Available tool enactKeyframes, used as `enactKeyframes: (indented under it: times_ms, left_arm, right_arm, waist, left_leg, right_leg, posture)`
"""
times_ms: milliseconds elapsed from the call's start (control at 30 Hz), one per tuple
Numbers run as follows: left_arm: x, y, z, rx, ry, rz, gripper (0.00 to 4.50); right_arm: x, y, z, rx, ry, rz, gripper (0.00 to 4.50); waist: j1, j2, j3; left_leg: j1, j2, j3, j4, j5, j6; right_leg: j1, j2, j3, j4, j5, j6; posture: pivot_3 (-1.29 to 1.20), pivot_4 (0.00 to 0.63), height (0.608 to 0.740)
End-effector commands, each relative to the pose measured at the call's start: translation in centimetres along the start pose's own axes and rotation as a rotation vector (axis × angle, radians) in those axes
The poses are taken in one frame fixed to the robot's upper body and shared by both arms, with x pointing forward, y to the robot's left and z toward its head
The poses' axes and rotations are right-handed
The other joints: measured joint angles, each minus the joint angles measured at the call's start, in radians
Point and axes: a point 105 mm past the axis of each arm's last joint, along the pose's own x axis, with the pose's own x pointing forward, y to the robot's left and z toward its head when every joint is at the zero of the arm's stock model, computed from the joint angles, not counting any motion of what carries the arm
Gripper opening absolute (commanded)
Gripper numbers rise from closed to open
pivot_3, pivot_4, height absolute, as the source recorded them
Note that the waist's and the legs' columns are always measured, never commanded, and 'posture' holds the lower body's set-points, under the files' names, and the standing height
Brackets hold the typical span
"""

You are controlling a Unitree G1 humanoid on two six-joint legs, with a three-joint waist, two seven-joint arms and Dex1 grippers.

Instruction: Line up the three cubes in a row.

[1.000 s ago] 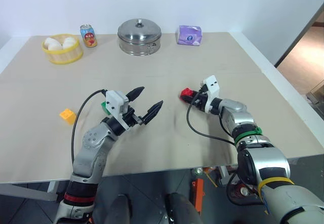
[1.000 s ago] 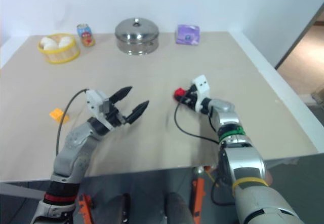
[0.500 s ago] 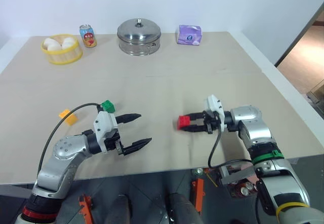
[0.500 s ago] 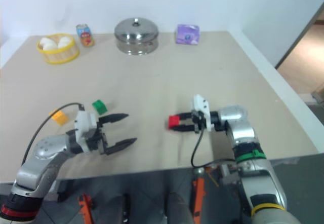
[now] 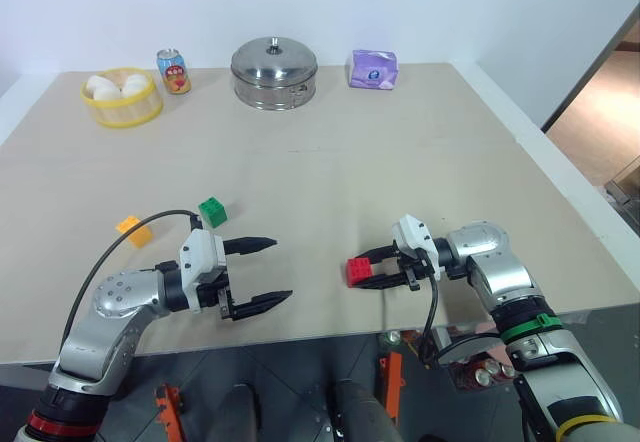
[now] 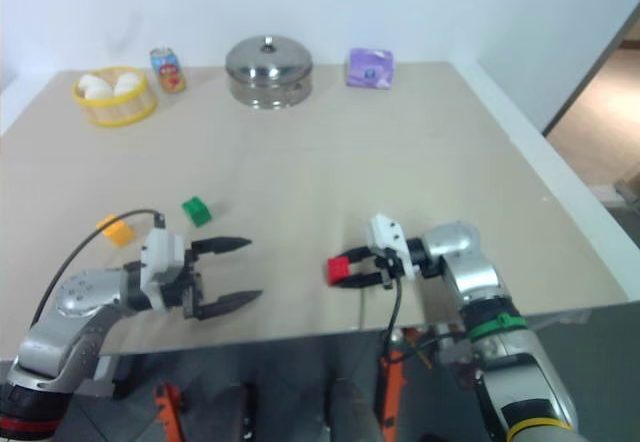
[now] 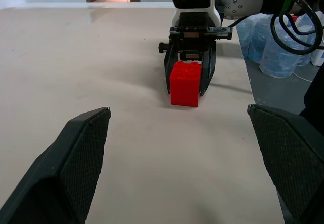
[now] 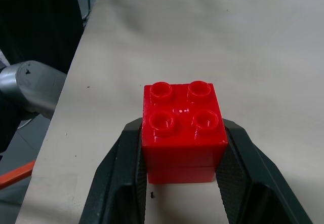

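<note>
1. Between the fingers of the right gripper sits the red cube, pinched, studs up.
2. Left gripper is spread wide, holding nothing; green cube and yellow-orange cube lie behind it.

No text, brand, number or sign can be read anywhere. The small printed soda can at the far left of the table carries coloured artwork too small to make out, and the purple packet at the far right of the table shows a pale printed patch whose wording cannot be told.
</note>
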Motion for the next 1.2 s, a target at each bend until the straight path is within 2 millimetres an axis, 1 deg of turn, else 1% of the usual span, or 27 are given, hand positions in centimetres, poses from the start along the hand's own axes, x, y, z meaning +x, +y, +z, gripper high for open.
enactKeyframes:
  times_ms: [33, 67, 100, 167, 200, 233, 333, 400, 533, 567, 600, 667, 767, 933, 1000, 1067, 1200]
  left_arm:
    - [-0.3, 0.1, 1.1, 0.038, -0.026, 0.013, 4.50]
    - [-0.3, 0.1, 1.1, 0.037, -0.026, 0.014, 4.50]
    - [-0.3, 0.1, 1.1, 0.037, -0.025, 0.016, 4.50]
    - [-0.4, 0.0, 1.1, 0.036, -0.025, 0.017, 4.50]
    - [-0.4, 0.0, 1.1, 0.036, -0.025, 0.019, 4.50]
    - [-0.4, 0.0, 1.1, 0.036, -0.025, 0.020, 4.50]
    - [-0.5, 0.4, 1.3, 0.035, -0.032, 0.050, 4.50]
    - [-0.8, 1.7, 2.1, 0.027, -0.058, 0.126, 4.50]
    - [-2.1, 5.1, 3.5, -0.014, -0.046, 0.263, 4.50]
    - [-2.4, 5.8, 3.6, -0.017, -0.025, 0.287, 4.50]
    - [-2.9, 7.0, 3.7, 0.013, 0.003, 0.330, 4.50]
    - [-4.0, 9.3, 3.5, 0.035, 0.067, 0.404, 4.50]
    - [-4.7, 11.2, 2.4, 0.047, 0.162, 0.430, 4.50]
    - [-4.6, 13.3, 1.2, 0.035, 0.224, 0.433, 4.50]
    - [-4.4, 13.7, 0.7, 0.024, 0.245, 0.426, 4.50]
    - [-4.3, 14.0, -0.2, 0.008, 0.284, 0.419, 4.50]
    - [-4.2, 14.3, -1.5, -0.015, 0.331, 0.415, 4.50]
  right_arm:
    - [-0.2, 0.4, 0.5, -0.036, -0.004, 0.057, 1.26]
    - [-0.1, 0.4, 0.5, -0.039, -0.006, 0.060, 1.26]
    - [-0.1, 0.4, 0.5, -0.043, -0.007, 0.063, 2.28]
    - [-0.1, 0.5, 0.6, -0.047, -0.010, 0.068, 2.95]
    - [-0.1, 0.5, 0.8, -0.048, -0.015, 0.070, 3.18]
    - [-0.2, 0.5, 0.9, -0.049, -0.018, 0.071, 3.64]
    - [-0.7, 0.1, 1.8, -0.054, -0.041, 0.056, 4.48]
    - [-1.3, -0.7, 3.3, -0.051, -0.076, 0.014, 4.48]
    - [-2.3, -2.1, 8.1, -0.066, -0.228, -0.090, 4.48]
    - [-2.3, -2.4, 9.0, -0.065, -0.255, -0.113, 4.48]
    - [-2.2, -2.8, 9.8, -0.059, -0.272, -0.140, 4.48]
    - [-1.9, -3.4, 10.9, -0.054, -0.300, -0.196, 4.48]
    - [-1.2, -3.8, 11.0, -0.006, -0.308, -0.223, 4.48]
    - [-0.6, -4.4, 10.9, 0.000, -0.309, -0.272, 4.48]
    - [-0.5, -4.5, 11.0, -0.001, -0.313, -0.281, 4.48]
    - [-0.6, -4.6, 11.0, -0.002, -0.316, -0.294, 4.48]
    - [-0.7, -4.5, 10.9, -0.001, -0.313, -0.310, 4.48]
  waist:
    - [0.000, 0.000, 0.000]
    - [0.000, 0.000, 0.000]
    - [0.000, 0.000, 0.000]
    - [0.000, 0.000, 0.000]
    - [0.000, 0.000, 0.000]
    - [0.000, 0.000, 0.000]
    - [0.000, 0.000, 0.000]
    - [0.000, 0.000, 0.000]
    - [0.000, 0.000, 0.000]
    - [0.000, 0.000, 0.000]
    - [0.000, 0.000, 0.000]
    - [0.000, 0.000, 0.000]
    - [0.000, 0.000, 0.000]
    - [0.002, 0.000, 0.000]
    - [0.002, 0.000, 0.000]
    - [0.002, 0.000, 0.000]
    - [0.001, 0.000, 0.000]
  left_leg:
    - [0.000, 0.000, 0.000, 0.000, 0.000, 0.000]
    - [0.000, 0.000, 0.000, 0.000, 0.000, 0.000]
    - [0.000, 0.000, 0.000, 0.000, 0.000, 0.000]
    - [0.000, 0.000, 0.000, 0.000, 0.000, 0.000]
    - [0.000, 0.000, 0.000, 0.000, 0.000, 0.000]
    - [0.000, 0.000, 0.000, 0.000, 0.000, 0.000]
    - [0.000, 0.000, 0.000, 0.000, 0.000, 0.000]
    - [0.000, 0.000, 0.000, 0.000, 0.000, 0.000]
    - [0.000, 0.000, 0.000, 0.001, 0.000, 0.000]
    - [0.000, 0.000, -0.001, 0.001, 0.000, 0.000]
    - [0.000, 0.000, -0.002, 0.001, 0.000, 0.000]
    - [0.001, 0.000, -0.003, 0.001, 0.000, 0.000]
    - [0.000, 0.000, -0.002, 0.000, 0.000, 0.000]
    - [-0.003, 0.000, -0.002, 0.000, 0.000, -0.001]
    - [-0.003, 0.000, -0.002, 0.000, -0.001, -0.001]
    - [-0.003, 0.000, -0.002, 0.000, -0.001, -0.001]
    - [-0.003, 0.000, -0.002, -0.001, -0.001, -0.001]
  right_leg:
    - [0.000, 0.000, 0.000, 0.000, 0.000, 0.000]
    - [0.000, 0.000, 0.000, 0.000, 0.000, 0.000]
    - [0.000, 0.000, 0.000, 0.000, 0.000, 0.000]
    - [0.000, 0.000, 0.000, 0.000, 0.000, 0.000]
    - [0.000, 0.000, 0.000, 0.000, 0.000, 0.000]
    - [0.000, 0.000, 0.000, 0.000, 0.000, 0.000]
    - [0.000, 0.000, 0.000, 0.000, 0.000, 0.000]
    - [0.000, 0.000, 0.000, 0.000, 0.000, 0.000]
    - [0.000, 0.000, 0.000, 0.001, 0.000, 0.000]
    - [0.000, 0.000, 0.000, 0.001, 0.000, 0.000]
    - [0.000, 0.001, 0.000, 0.002, 0.000, 0.000]
    - [0.000, 0.001, 0.000, 0.002, 0.000, 0.000]
    - [0.000, 0.002, 0.000, 0.001, 0.000, 0.000]
    - [-0.002, 0.001, 0.000, 0.001, -0.001, 0.001]
    - [-0.002, 0.002, 0.000, 0.001, -0.001, 0.001]
    - [-0.002, 0.002, 0.000, 0.001, -0.001, 0.001]
    - [-0.002, 0.002, 0.000, 0.001, -0.001, 0.001]
  posture:
    - [0.00, 0.150, 0.739]
    - [0.00, 0.150, 0.739]
    - [0.00, 0.150, 0.739]
    - [0.00, 0.150, 0.739]
    - [0.00, 0.150, 0.739]
    - [0.00, 0.150, 0.739]
    - [0.00, 0.150, 0.739]
    - [0.00, 0.150, 0.739]
    - [0.00, 0.150, 0.739]
    - [0.00, 0.150, 0.739]
    - [0.00, 0.150, 0.739]
    - [0.00, 0.150, 0.739]
    - [0.00, 0.150, 0.739]
    - [0.00, 0.150, 0.739]
    - [0.00, 0.150, 0.739]
    - [0.00, 0.150, 0.739]
    - [0.00, 0.150, 0.739]
